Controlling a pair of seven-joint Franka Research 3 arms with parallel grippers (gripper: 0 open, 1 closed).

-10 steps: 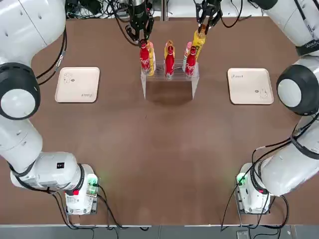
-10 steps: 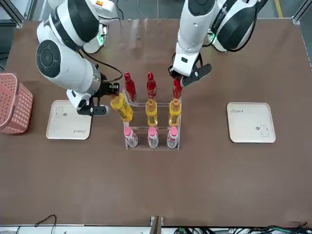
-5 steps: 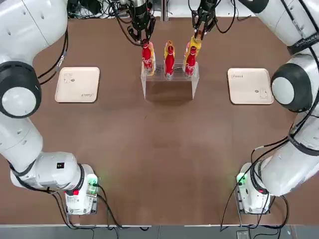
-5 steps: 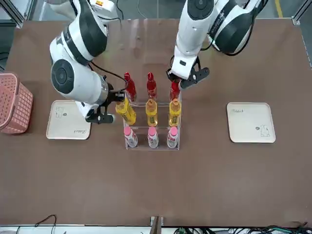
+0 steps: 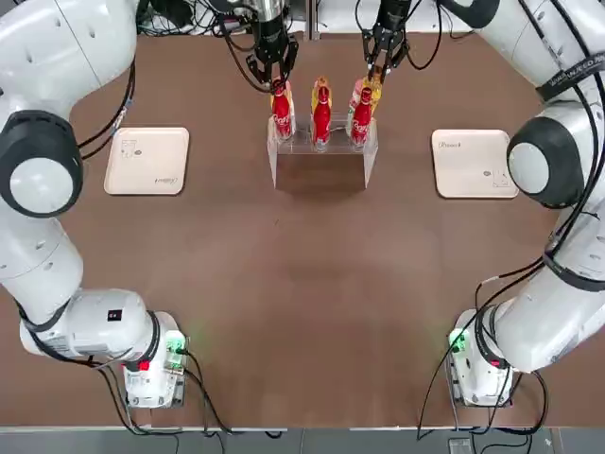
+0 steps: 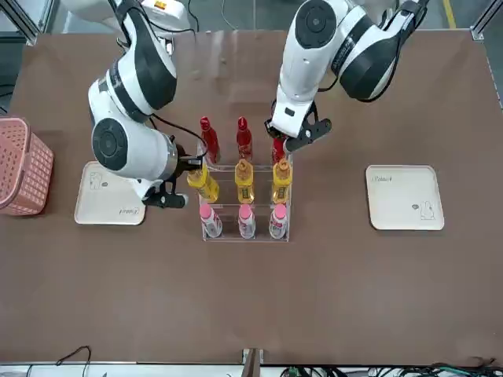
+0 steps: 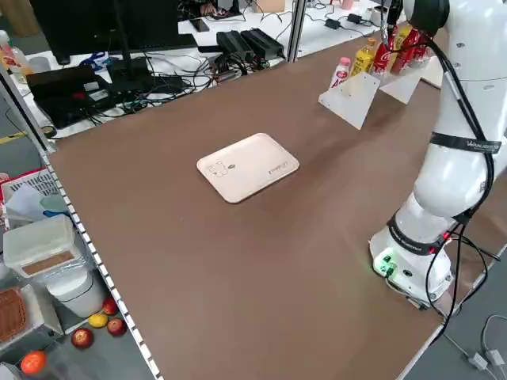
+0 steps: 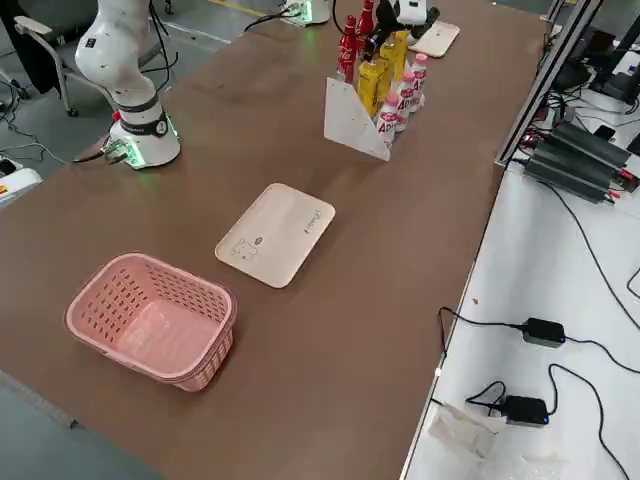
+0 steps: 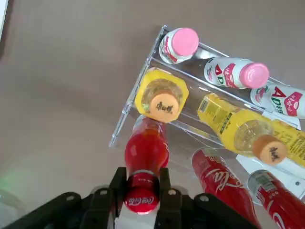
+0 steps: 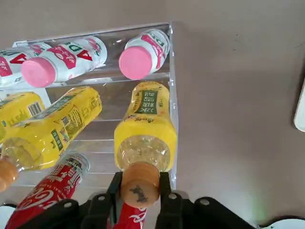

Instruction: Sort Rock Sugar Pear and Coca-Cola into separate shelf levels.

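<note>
A clear acrylic rack (image 5: 275,163) stands at the table's far middle. Its top shelf level holds red Coca-Cola bottles (image 6: 244,140), the middle level yellow Rock Sugar Pear bottles (image 6: 244,182), the lowest level pink-capped white bottles (image 6: 246,221). My left gripper (image 5: 274,78) is shut on the cap of the end Coca-Cola bottle (image 9: 146,152) at the top level. At the other end, my right gripper (image 5: 376,68) is shut on the orange cap of a Rock Sugar Pear bottle (image 10: 145,131), which leans slightly in the middle level's end slot.
Two cream trays (image 5: 146,161) (image 5: 475,164) lie flat to either side of the rack. A pink basket (image 6: 23,165) sits at the table's edge beyond the right arm's tray. Cables and power bricks lie off the table's far side.
My right gripper has carried the tilted yellow bottle inward into the rack's middle level. My left gripper has shifted the red bottle slightly in at the top level.
</note>
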